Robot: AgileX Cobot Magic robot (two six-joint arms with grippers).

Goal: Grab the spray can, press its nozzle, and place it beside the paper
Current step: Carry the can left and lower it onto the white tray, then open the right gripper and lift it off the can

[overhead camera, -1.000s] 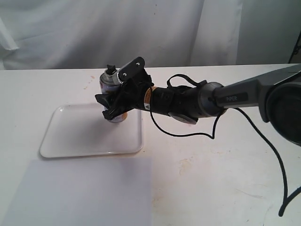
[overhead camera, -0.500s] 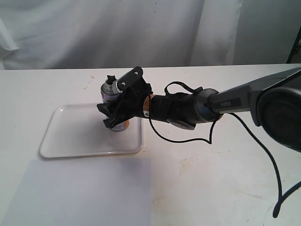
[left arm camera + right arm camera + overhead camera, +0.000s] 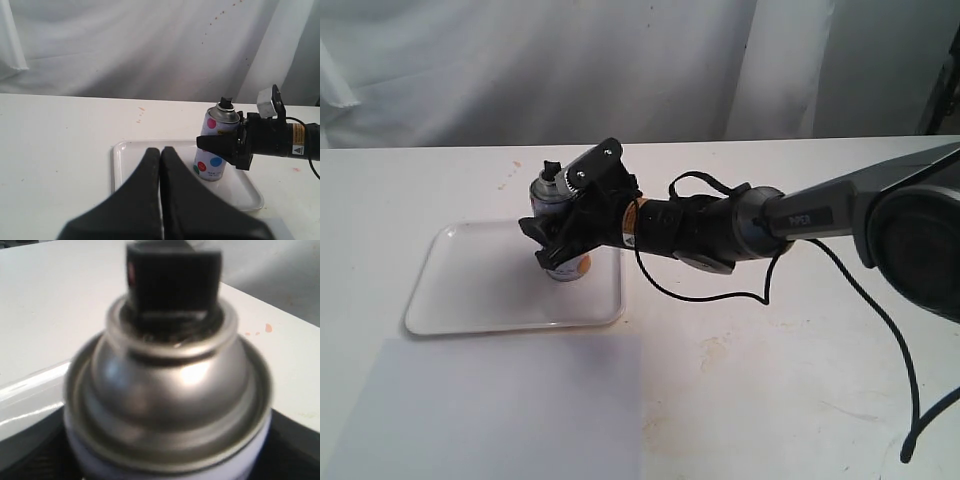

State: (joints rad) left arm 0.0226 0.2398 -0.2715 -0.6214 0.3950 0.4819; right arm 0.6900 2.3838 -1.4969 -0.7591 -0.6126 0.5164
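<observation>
My right pincer [image 3: 556, 243] clamps spray can [image 3: 548, 193] mid-body, can upright over white tray [image 3: 470, 300]; whether lifted, cannot tell. Left pincer [image 3: 160, 151] closed, empty. Step: set-down on tray. Next: let go, rise to nozzle, press it.

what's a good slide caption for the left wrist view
Right gripper clamped on the dotted spray can at the white tray, left gripper shut in the foreground.

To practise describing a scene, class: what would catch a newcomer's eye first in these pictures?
The dotted spray can stands out, clamped by the jaws of the right gripper over the white tray. Its black nozzle looms close up in the right wrist view. The large paper lies in front of the tray.
</observation>
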